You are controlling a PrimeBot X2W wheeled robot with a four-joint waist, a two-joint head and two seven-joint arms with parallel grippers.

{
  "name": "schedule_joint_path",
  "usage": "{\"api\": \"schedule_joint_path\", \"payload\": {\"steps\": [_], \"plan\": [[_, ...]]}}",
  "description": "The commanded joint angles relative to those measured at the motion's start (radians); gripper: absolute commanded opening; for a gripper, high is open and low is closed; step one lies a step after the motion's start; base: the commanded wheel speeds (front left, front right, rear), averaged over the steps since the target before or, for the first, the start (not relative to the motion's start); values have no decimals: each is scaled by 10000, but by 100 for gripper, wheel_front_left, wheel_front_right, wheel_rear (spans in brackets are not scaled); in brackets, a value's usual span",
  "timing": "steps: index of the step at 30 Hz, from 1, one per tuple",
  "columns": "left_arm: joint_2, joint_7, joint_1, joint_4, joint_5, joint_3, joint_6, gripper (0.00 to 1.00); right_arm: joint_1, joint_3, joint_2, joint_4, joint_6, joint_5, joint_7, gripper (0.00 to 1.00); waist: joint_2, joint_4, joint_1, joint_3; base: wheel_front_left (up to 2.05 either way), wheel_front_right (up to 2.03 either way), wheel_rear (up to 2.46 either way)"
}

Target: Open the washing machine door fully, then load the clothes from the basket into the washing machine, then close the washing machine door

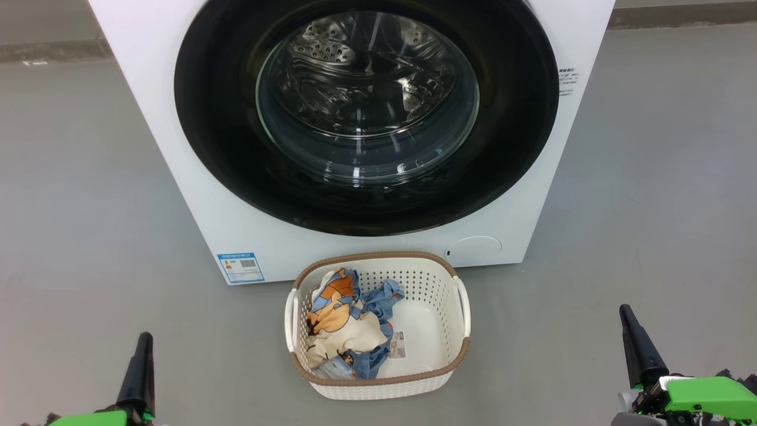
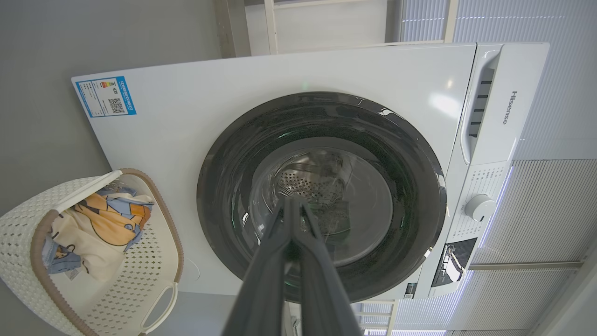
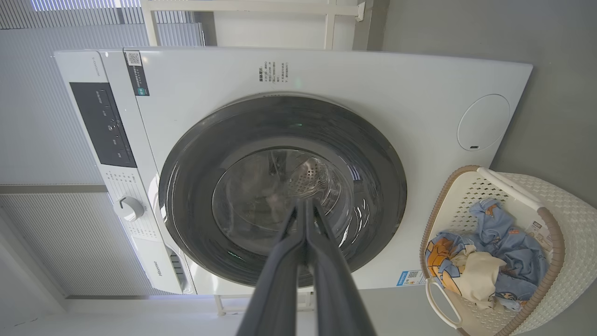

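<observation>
Looking down at the washing machine door [image 1: 366, 112], I find it closed flush against the front of the washing machine [image 1: 177, 195], its black rim unbroken all round and the steel drum visible only through the glass. So by my reckoning nothing of the job is done yet: the door is to be swung fully open, the load moved in, and the door closed again. The clothes [image 1: 346, 325] lie bunched in the left half of the basket [image 1: 378, 387], which stands on the grey floor [image 1: 89, 207] just in front of the machine, below the door and a little apart from the white panel. My left gripper [image 2: 293, 203] has its two fingers pressed together, holding nothing, and my right gripper [image 3: 305, 204] likewise. Both are held up at about the height of the door, well back from the door, one on either side of the basket. Opening the door is the step I take to be first.
</observation>
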Motion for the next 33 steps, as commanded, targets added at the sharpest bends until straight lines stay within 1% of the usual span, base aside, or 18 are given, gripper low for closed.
{"api": "schedule_joint_path", "payload": {"steps": [1,16,17,21,23,27,30,33], "plan": [[168,75,-385,-193,88,348,-42,0,-411,235,-43,-243,-9,-51,84,0,0,0,0,0,0,0,0],[166,77,-385,-193,90,350,-42,0,-411,234,-43,-243,-9,-51,84,0,0,0,0,0,0,0,0],[0,0,0,0,0,2,0,100,0,0,0,0,0,0,0,100,0,0,0,0,0,0,0],[-140,-26,252,336,10,-67,0,100,231,9,102,388,0,1,-36,100,0,1,0,5,0,0,0],[-128,-73,260,275,47,-73,-1,100,233,36,98,360,0,-22,-89,100,0,5,2,12,0,0,0],[-61,-198,283,181,195,-128,-2,100,244,96,66,333,-1,-180,-216,100,0,26,22,-15,0,0,0],[14,-298,313,131,385,-176,-3,100,260,163,6,299,-1,-423,-307,100,0,35,5,-7,0,0,0],[60,-388,317,66,670,-183,-4,100,261,194,-35,255,-1,-738,-396,100,0,46,1,3,0,0,0]]}}
